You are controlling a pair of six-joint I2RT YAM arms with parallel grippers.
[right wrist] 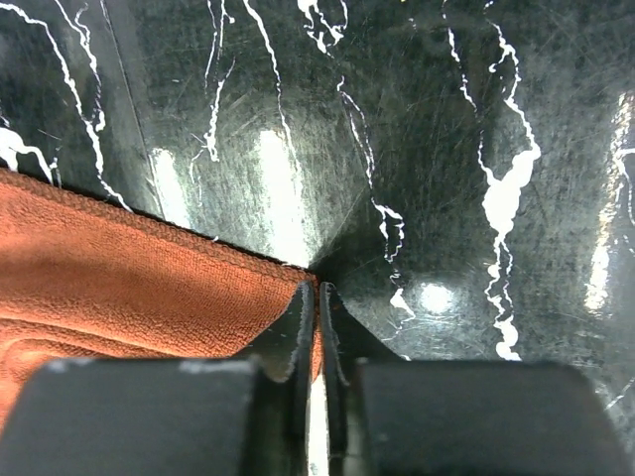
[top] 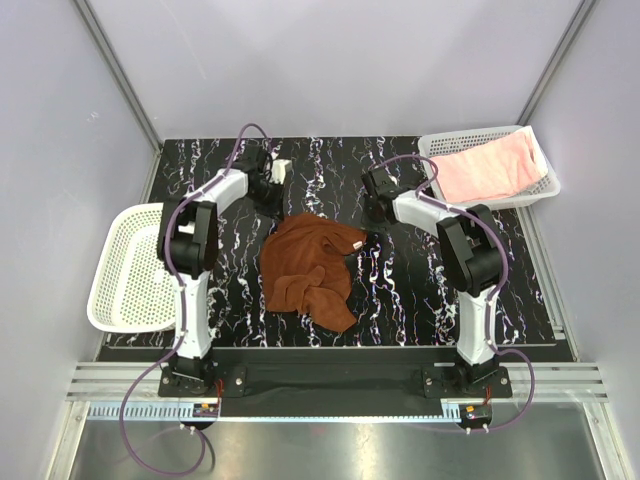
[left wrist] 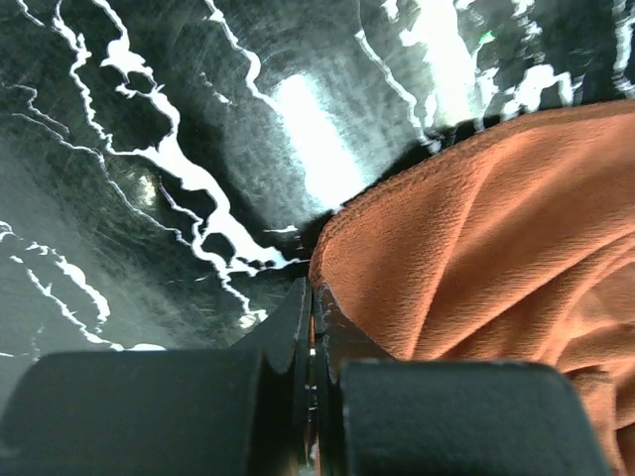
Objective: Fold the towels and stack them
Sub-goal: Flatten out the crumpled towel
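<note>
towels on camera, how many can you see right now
2. A rust-brown towel lies crumpled mid-table between the arms. A pale pink towel sits in the basket at the far right corner. Another may be hidden, but none shows.

Mid-table is filled by a crumpled rust-brown towel, hemmed in by the left arm and right arm. Bare tabletop is left near right. The sides are blocked by a left basket and a right basket.
</note>
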